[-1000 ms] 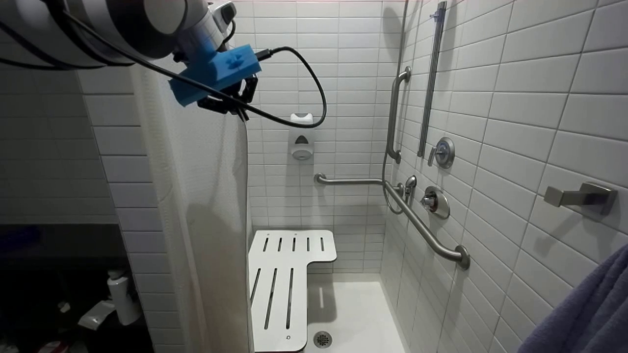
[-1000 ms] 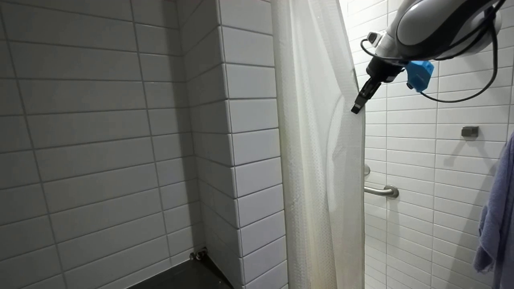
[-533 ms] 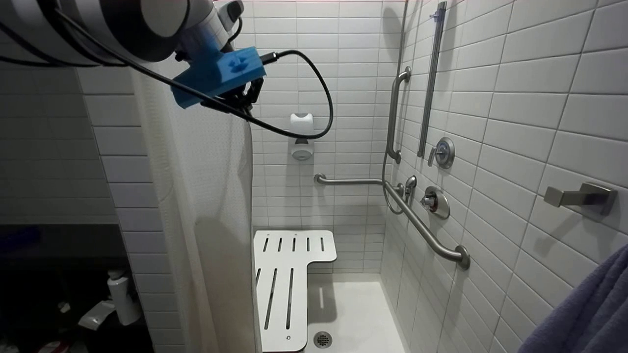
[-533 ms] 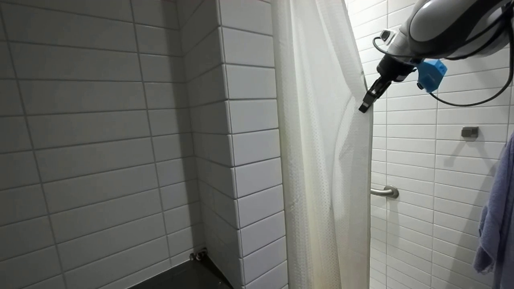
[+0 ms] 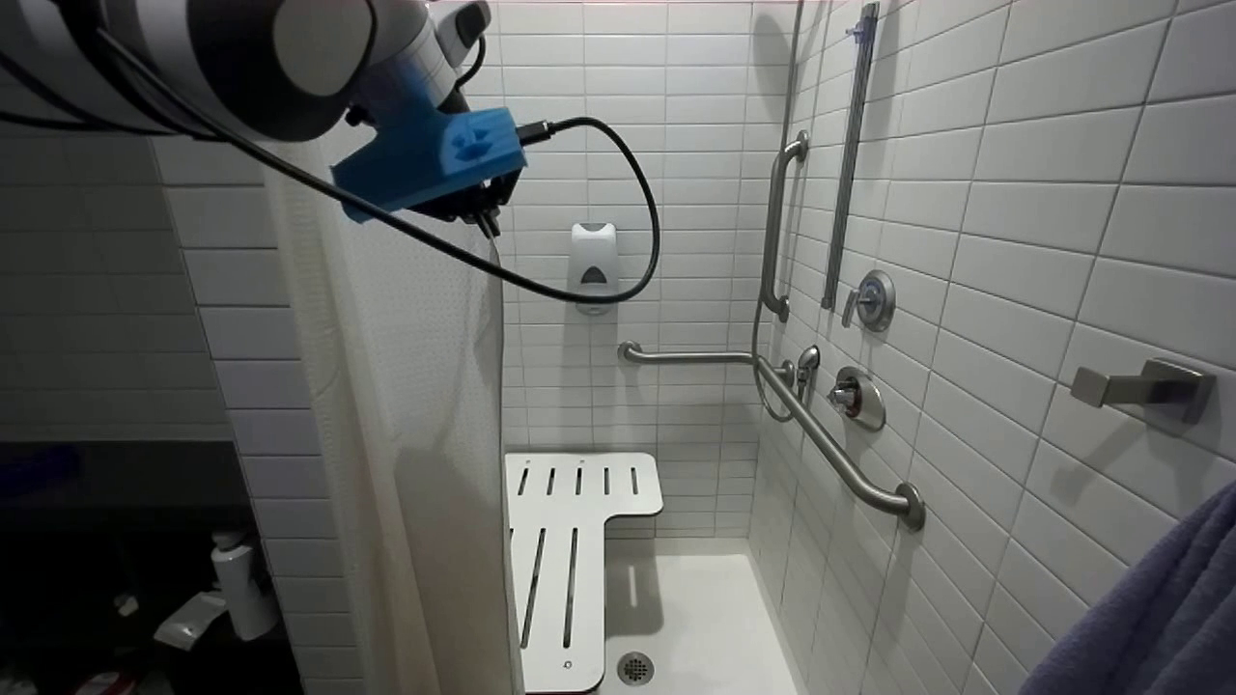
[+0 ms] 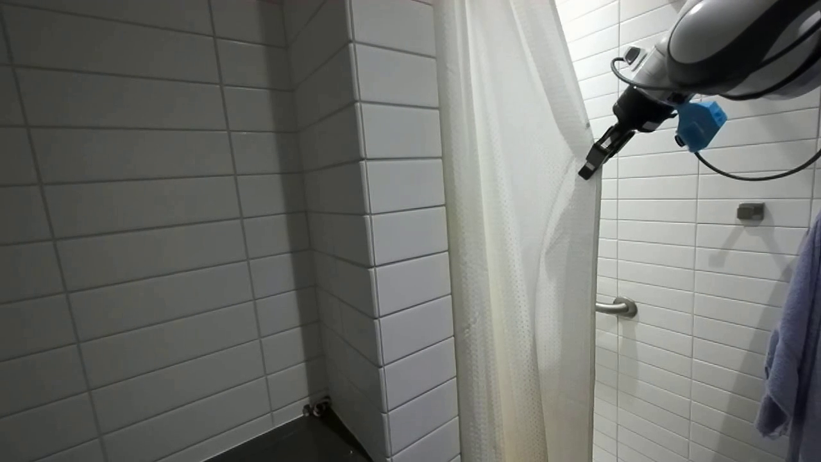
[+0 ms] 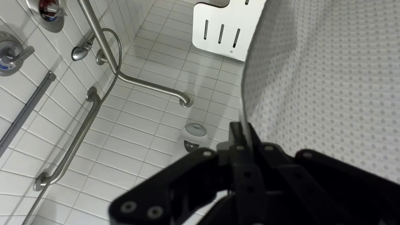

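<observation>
The gripper (image 7: 245,134) has its jaws almost fully together, and between them it pinches only the free vertical edge of the white shower curtain (image 6: 513,224), which hangs next to the tiled wall corner (image 6: 407,231), with its upper edge running aslant toward the grip. In my judgement, the main danger is slipping: the pinched strip is thin, so a strong sideways pull could draw it out of the jaws, or could put too much load on the curtain's top, which no view shows. Also the black cable (image 5: 657,227), which makes a loose loop near the gripper, could catch on the curtain or become tight if the arm (image 6: 718,48) turns much. That the edge passes between the jaws is clear only in the wrist view; from outside, the contact looks small and dark. The wrist view also shows the wall-mounted soap dispenser (image 5: 593,249) and the slotted shower seat (image 5: 628,505), and these appear in an exterior view too. However, the wrist view does not show the cable loop, nor the floor drain (image 5: 635,668) and the white bottle (image 5: 243,589), nor the lavender towel (image 6: 792,346), which is seen in both exterior views
</observation>
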### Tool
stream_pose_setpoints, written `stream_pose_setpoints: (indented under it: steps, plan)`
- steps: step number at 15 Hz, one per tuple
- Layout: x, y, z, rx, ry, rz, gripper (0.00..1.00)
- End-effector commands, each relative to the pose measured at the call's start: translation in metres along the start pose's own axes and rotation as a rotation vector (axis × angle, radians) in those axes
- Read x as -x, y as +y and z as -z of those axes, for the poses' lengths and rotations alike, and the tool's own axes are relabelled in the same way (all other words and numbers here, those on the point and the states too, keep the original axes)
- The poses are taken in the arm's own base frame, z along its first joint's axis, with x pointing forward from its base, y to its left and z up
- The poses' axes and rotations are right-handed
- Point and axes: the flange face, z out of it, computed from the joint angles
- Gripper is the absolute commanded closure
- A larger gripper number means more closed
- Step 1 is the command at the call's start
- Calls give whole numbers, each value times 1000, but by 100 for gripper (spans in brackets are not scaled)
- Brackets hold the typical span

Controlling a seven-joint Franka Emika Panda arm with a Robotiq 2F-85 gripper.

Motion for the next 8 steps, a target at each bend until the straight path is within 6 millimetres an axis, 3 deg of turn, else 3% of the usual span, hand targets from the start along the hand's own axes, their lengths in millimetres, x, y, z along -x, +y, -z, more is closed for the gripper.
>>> stream_pose_setpoints:
  steps: [1, 8]
  plan:
    - [38, -8, -18, -56, -38, -48, 100]
    - [51, -5, -15, -70, 12, -118, 100]
